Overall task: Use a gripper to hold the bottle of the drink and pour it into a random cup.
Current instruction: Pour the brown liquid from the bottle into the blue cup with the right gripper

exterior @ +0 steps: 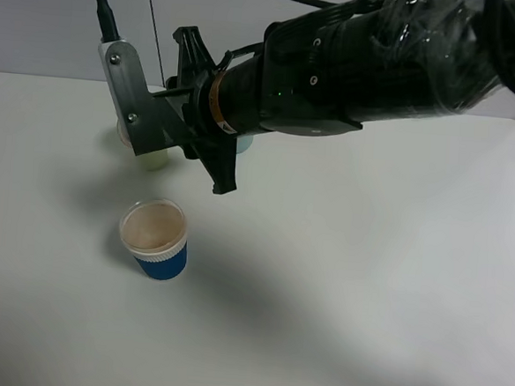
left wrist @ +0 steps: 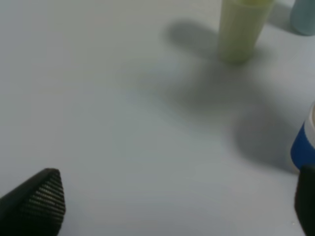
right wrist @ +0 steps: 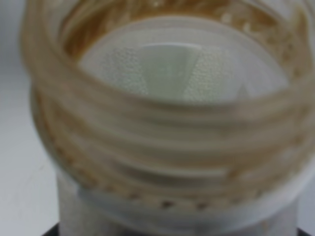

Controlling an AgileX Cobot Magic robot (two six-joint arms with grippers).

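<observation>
One black right gripper (exterior: 203, 110), upper left of frame, meets the translucent threaded plastic bottle (right wrist: 162, 123); whether it grips, I cannot tell. Pouring seems next: tip the neck over the short blue paper cup (exterior: 155, 239).

Right tool (exterior: 195, 109) reaches leftward (left tool (left wrist: 179, 200) spread).

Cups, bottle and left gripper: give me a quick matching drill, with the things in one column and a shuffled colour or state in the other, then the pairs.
Things:
1. short cup
2. tall cup
3. bottle
4. left gripper

States:
A. open, nothing between the fingers
B. no cap, brown traces around the threaded neck
C. pale green
D. blue wall, brownish inside

Pairs: 1-D, 2-C, 3-B, 4-A
</observation>
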